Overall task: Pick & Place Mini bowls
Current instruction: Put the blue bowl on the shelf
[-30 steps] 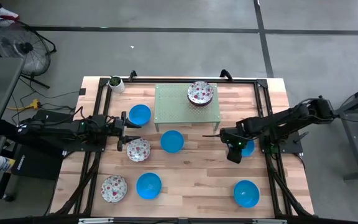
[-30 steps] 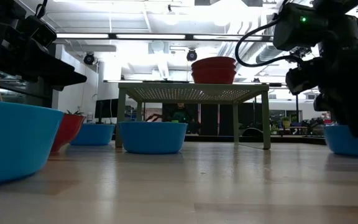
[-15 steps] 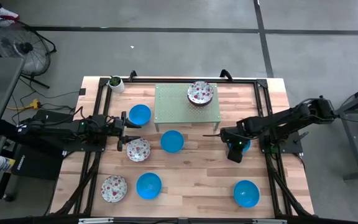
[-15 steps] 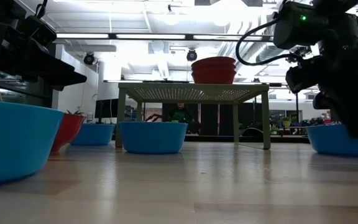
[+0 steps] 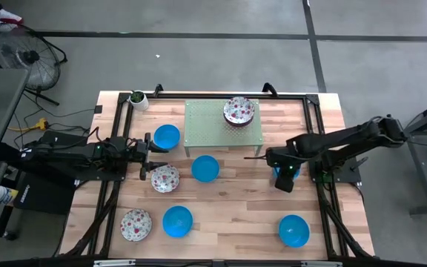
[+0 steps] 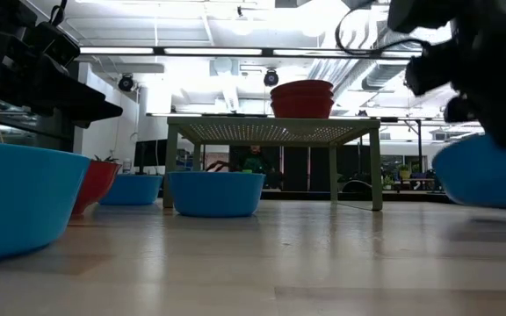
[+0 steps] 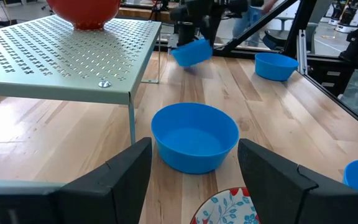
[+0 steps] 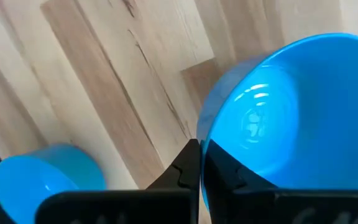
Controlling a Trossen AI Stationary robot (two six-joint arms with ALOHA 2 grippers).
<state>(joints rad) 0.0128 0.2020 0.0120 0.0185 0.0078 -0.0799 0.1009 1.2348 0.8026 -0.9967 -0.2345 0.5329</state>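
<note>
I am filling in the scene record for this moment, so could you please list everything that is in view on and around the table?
Blue mini bowls: four lying on the table, left of the rack, in front of it, front middle, front right; one more held bowl is lifted clear of the table, tilted.
Floral mini bowls: four, white with red-pink speckle, two stacked on the rack, one mid-left, one front left.
Rack: one, pale green, perforated, back middle.
Plant pot: one, white with green plant, back left corner.
Table: one, light wood.
Fan: one, dark, on the floor, far left.
Left gripper: open, waiting at mid-left.
Right gripper: shut on the held bowl's rim.
</note>
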